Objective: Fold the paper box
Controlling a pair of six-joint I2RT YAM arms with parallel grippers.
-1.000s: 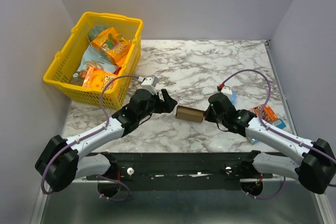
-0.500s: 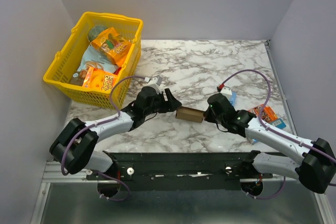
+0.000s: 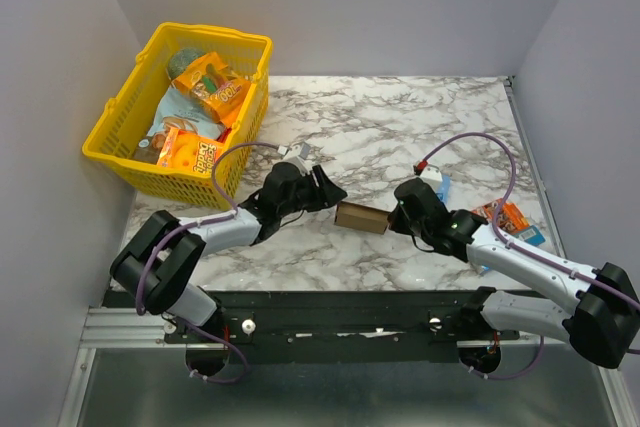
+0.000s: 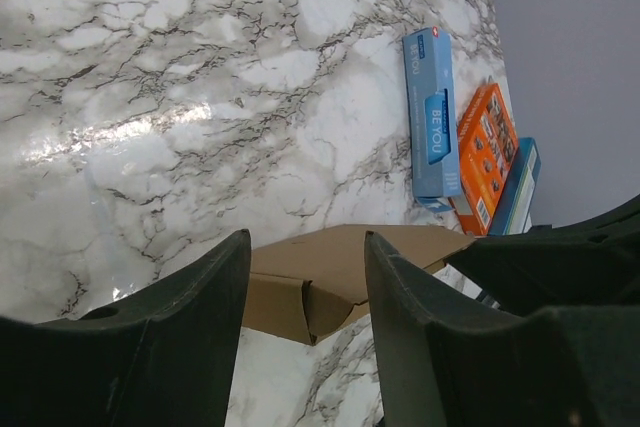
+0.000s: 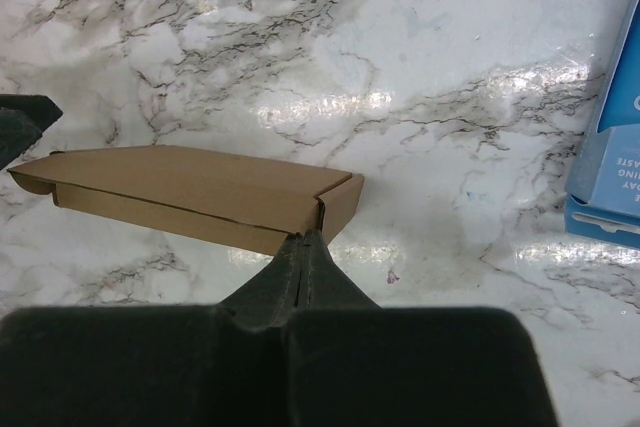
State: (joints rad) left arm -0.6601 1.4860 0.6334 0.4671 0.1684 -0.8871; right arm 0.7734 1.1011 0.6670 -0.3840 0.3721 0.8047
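Your left arm has reached further in over the last second, its elbow drawn to the right. The left gripper (image 3: 325, 192) now sits just beside the left end of the paper box (image 3: 361, 217), while the right arm has barely shifted.

Nearest you, the box is held up above the marble table (image 3: 400, 117), between the two grippers. It is plain matte brown card, a low rectangle with crisp folded edges and one rounded tab at its left corner.

The left gripper's dark fingers (image 4: 190, 317) stand apart, and the box shows in the gap between them. The right gripper (image 3: 398, 215) has its fingers pressed together, tips touching the box's near side at a corner seam. You cannot tell whether any card is pinched there.

To the right, near the table's edge, lie a slim blue packet (image 4: 432, 112) and an orange printed packet (image 4: 487, 152), close together and well apart from the box.

Beyond the box, the glossy veined marble runs open to the back wall. At the far left corner stands a yellow slatted plastic basket (image 3: 215, 37) of snack packets.
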